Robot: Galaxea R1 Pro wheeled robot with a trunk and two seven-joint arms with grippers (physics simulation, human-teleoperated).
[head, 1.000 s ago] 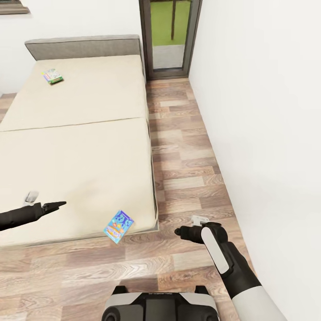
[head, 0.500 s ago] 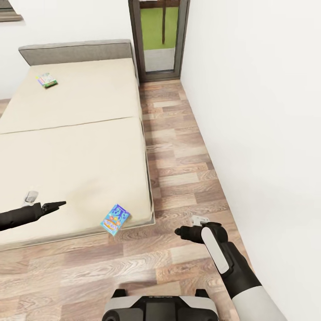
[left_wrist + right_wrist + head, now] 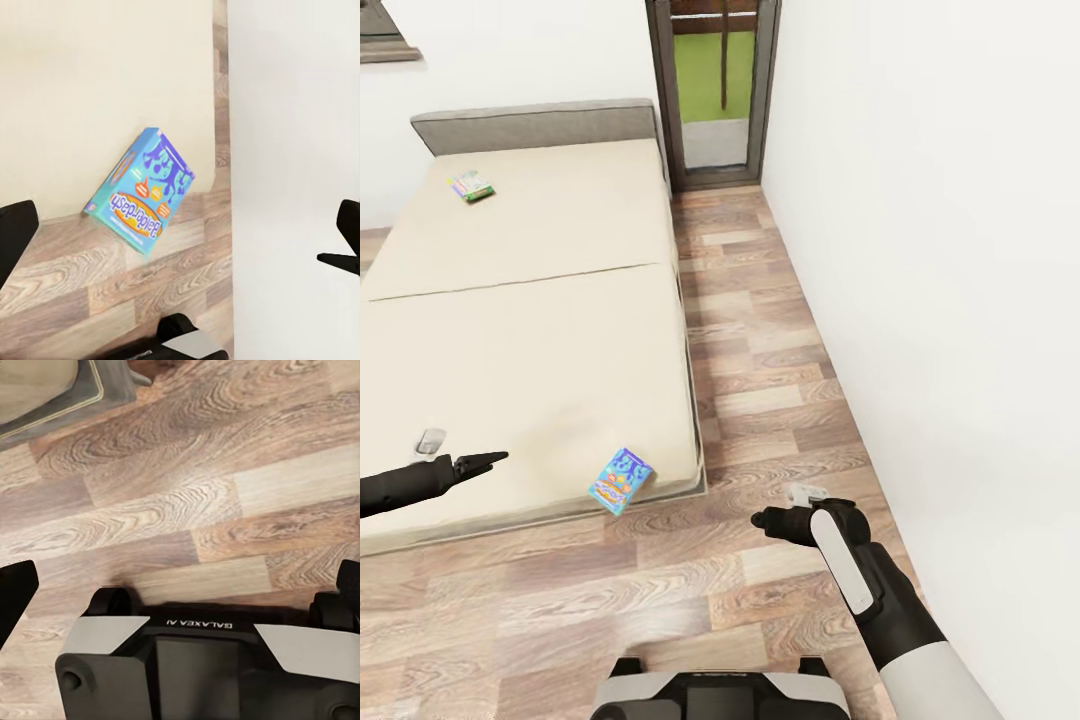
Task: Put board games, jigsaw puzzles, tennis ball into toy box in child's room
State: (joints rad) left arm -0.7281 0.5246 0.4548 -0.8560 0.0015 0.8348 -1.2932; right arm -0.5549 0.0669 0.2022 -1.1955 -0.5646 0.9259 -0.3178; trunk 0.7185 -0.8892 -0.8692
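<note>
Two board games lie on the beige bed [image 3: 540,330] in the head view: a blue box [image 3: 620,480] hanging partly over the near edge of the mattress, and a green-edged box [image 3: 472,187] far off near the grey headboard [image 3: 535,125]. From the left wrist view, the blue box [image 3: 141,190] tilts over the bed edge above the wood plank floor [image 3: 97,285], and its upside-down orange title seems to read "Balderdash". The right wrist view looks down on the robot's base [image 3: 202,667], printed "GALAXEA AI" in mirrored-looking letters, and on a grey corner of the bed frame [image 3: 82,390]. Above the mattress, the left gripper [image 3: 485,461] holds nothing, fingers spread wide in its wrist view. Over the floor, the right gripper [image 3: 765,520] is likewise wide apart and empty.
</note>
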